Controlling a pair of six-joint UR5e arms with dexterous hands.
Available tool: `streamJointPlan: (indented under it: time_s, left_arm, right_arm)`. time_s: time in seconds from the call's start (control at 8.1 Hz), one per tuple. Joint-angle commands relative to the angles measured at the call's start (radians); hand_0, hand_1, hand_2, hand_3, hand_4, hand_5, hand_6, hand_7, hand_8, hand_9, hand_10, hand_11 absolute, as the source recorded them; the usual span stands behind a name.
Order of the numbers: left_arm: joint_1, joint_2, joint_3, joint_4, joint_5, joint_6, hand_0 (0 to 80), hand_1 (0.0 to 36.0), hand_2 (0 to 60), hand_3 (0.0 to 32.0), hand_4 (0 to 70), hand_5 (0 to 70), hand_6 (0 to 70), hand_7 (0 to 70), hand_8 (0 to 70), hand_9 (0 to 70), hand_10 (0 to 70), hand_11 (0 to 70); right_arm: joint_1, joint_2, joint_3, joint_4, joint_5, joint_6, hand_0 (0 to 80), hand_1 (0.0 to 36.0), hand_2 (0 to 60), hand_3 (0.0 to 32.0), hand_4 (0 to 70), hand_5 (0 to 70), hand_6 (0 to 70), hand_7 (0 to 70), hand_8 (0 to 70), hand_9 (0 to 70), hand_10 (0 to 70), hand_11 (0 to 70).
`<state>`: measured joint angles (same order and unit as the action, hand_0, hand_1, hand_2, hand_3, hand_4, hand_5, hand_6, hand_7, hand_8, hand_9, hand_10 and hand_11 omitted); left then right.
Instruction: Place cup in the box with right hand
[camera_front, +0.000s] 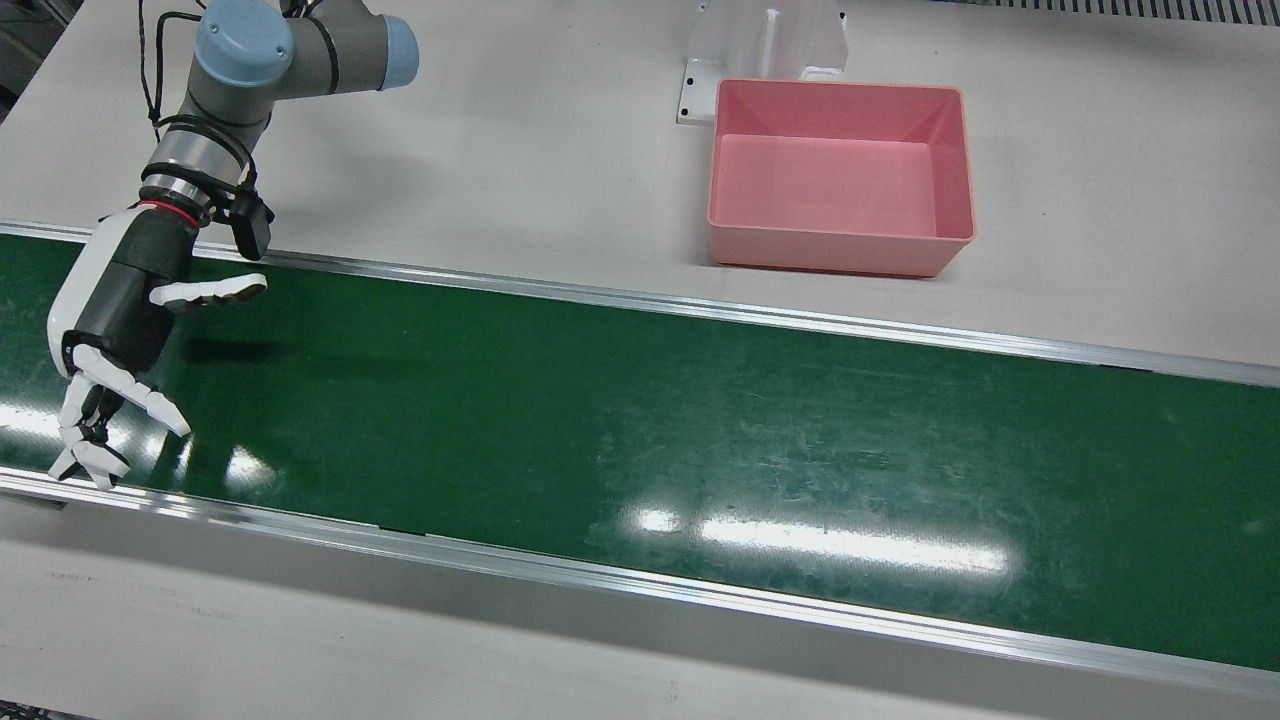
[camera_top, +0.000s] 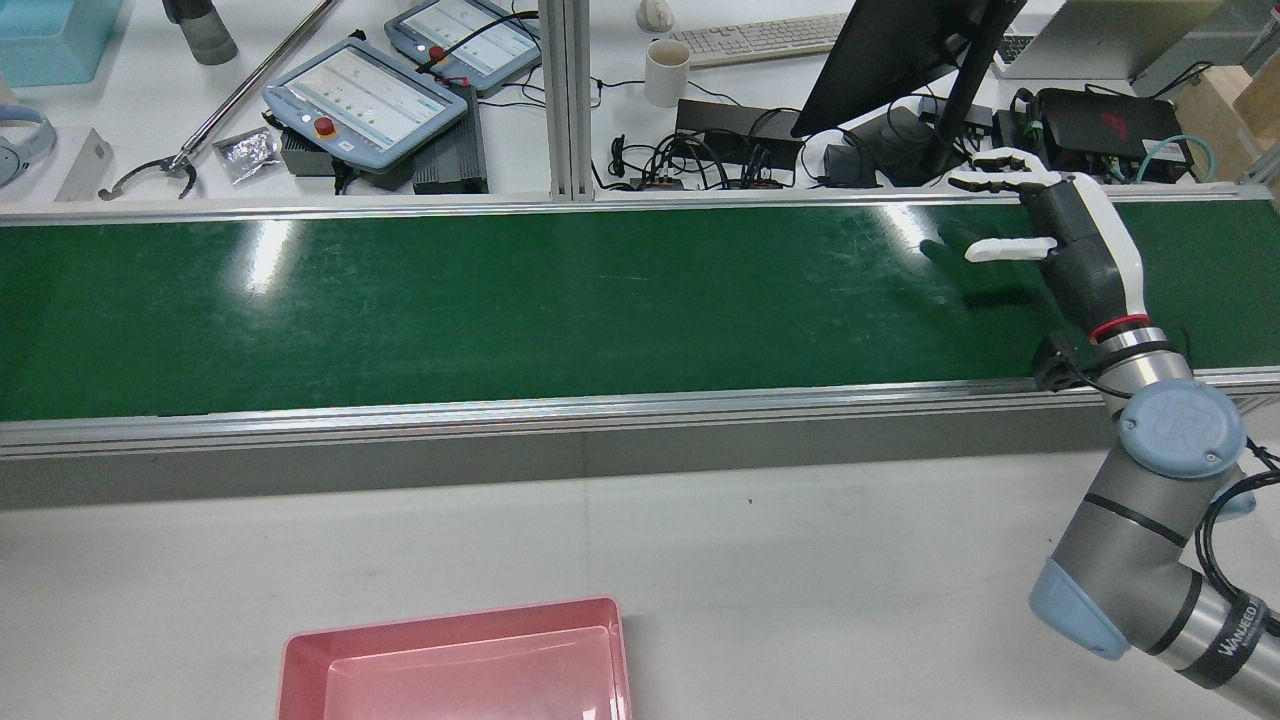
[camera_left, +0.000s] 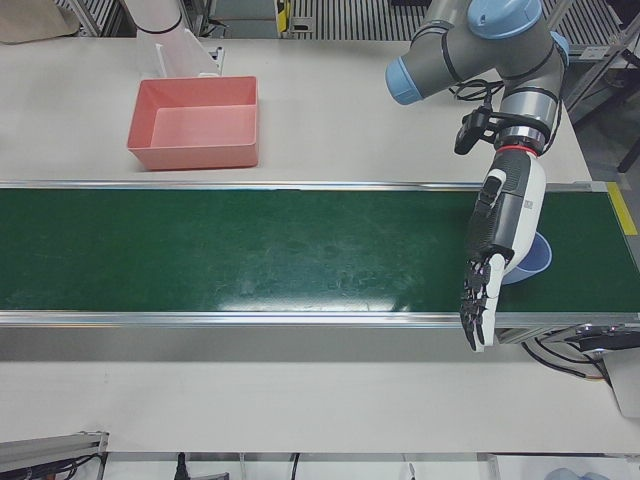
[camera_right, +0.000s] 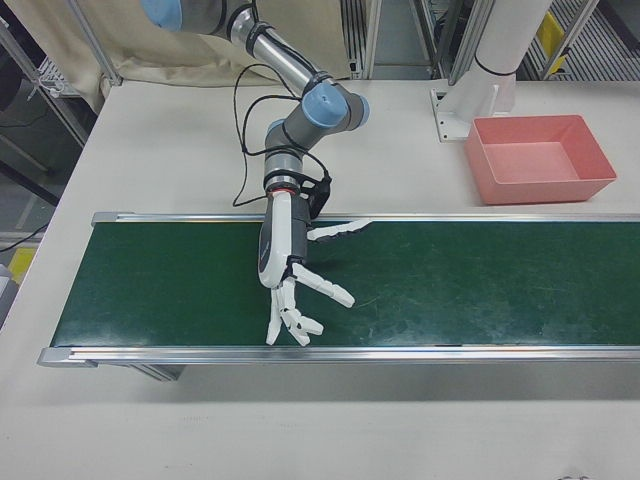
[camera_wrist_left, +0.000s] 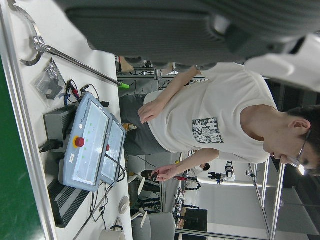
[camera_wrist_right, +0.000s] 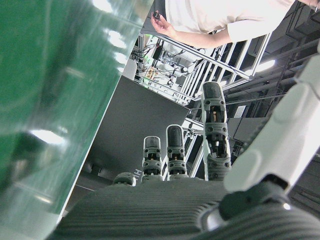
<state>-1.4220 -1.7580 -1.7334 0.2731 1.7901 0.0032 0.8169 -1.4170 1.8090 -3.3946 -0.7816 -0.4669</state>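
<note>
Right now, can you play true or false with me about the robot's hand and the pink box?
1. The pink box has nothing in it. True.
2. The right hand is squeezing a toy. False: its fingers are spread apart and it holds nothing.
3. The right hand is over the green belt. True.
4. The pink box sits on the green belt. False: it sits on the white table, beside the belt.
</note>
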Motion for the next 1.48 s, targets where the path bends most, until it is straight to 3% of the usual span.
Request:
streamJointPlan:
  time_s: [0.0, 0.25, 0.62, 0.74, 1.36]
  left_arm:
    - [0.0, 0.0, 0.0, 0.001, 0.0, 0.0, 0.0, 0.0, 0.0, 0.0, 0.0, 0.0, 0.0, 0.0, 0.0, 0.0, 0.0, 0.0]
    - [0.0, 0.0, 0.0, 0.001, 0.0, 0.001, 0.0, 0.0, 0.0, 0.0, 0.0, 0.0, 0.0, 0.0, 0.0, 0.0, 0.0, 0.0]
    - [0.0, 0.0, 0.0, 0.001, 0.0, 0.0, 0.0, 0.0, 0.0, 0.0, 0.0, 0.0, 0.0, 0.0, 0.0, 0.0, 0.0, 0.0]
    - [0.0, 0.0, 0.0, 0.001, 0.0, 0.0, 0.0, 0.0, 0.0, 0.0, 0.0, 0.0, 0.0, 0.0, 0.0, 0.0, 0.0, 0.0]
    - [0.0, 0.0, 0.0, 0.001, 0.0, 0.0, 0.0, 0.0, 0.0, 0.0, 0.0, 0.0, 0.0, 0.0, 0.0, 0.0, 0.0, 0.0]
  right_arm:
    - [-0.036, 0.017, 0.007, -0.025, 0.033, 0.002, 44.0, 1.0, 0.1, 3.8, 38.8, 1.6, 6.9, 39.7, 10.2, 20.1, 0.0, 0.0]
    - [-0.039, 0.018, 0.039, -0.064, 0.035, 0.001, 44.2, 1.4, 0.8, 4.0, 38.1, 1.6, 6.8, 39.2, 10.1, 19.9, 0.0, 0.0]
    - [-0.058, 0.056, 0.041, -0.112, 0.064, -0.01, 42.5, 3.5, 9.7, 2.8, 40.3, 1.3, 7.0, 40.8, 9.8, 20.3, 0.0, 0.0]
    - [-0.058, 0.066, 0.039, -0.112, 0.064, -0.012, 42.7, 3.6, 10.0, 2.6, 41.1, 1.2, 7.0, 41.0, 9.5, 20.1, 0.0, 0.0]
    - [-0.03, 0.072, 0.001, -0.101, 0.061, -0.004, 43.3, 0.1, 0.4, 2.2, 47.1, 0.9, 7.5, 43.6, 9.7, 21.0, 0.4, 0.4]
